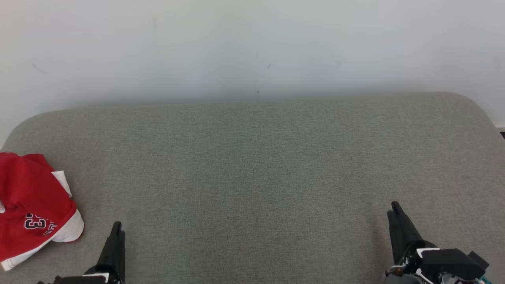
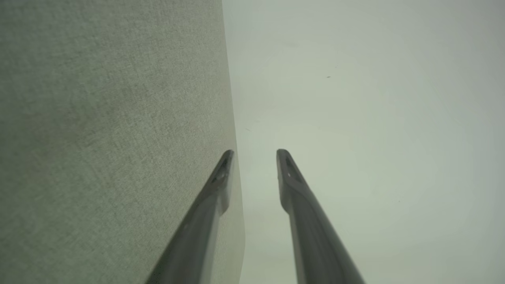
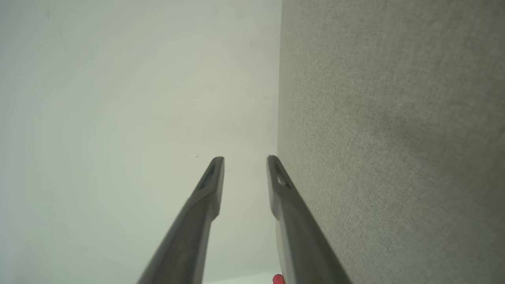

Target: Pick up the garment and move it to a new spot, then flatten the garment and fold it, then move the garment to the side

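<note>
The garment (image 1: 33, 197) is a red jersey with white trim and dark numbers. It lies crumpled at the far left of the grey fabric surface (image 1: 252, 157), partly cut off by the head view's left edge. My left gripper (image 1: 116, 227) hovers at the lower left, just right of the garment and apart from it. In the left wrist view the left gripper (image 2: 254, 152) stands open with nothing between its fingers. My right gripper (image 1: 394, 207) is at the lower right, far from the garment. The right wrist view has the right gripper (image 3: 244, 157) open and empty too.
A pale wall (image 1: 252, 47) rises behind the surface's rounded back edge. The wide middle of the grey fabric lies between my two grippers. A small red speck (image 3: 278, 279) shows at the bottom edge of the right wrist view.
</note>
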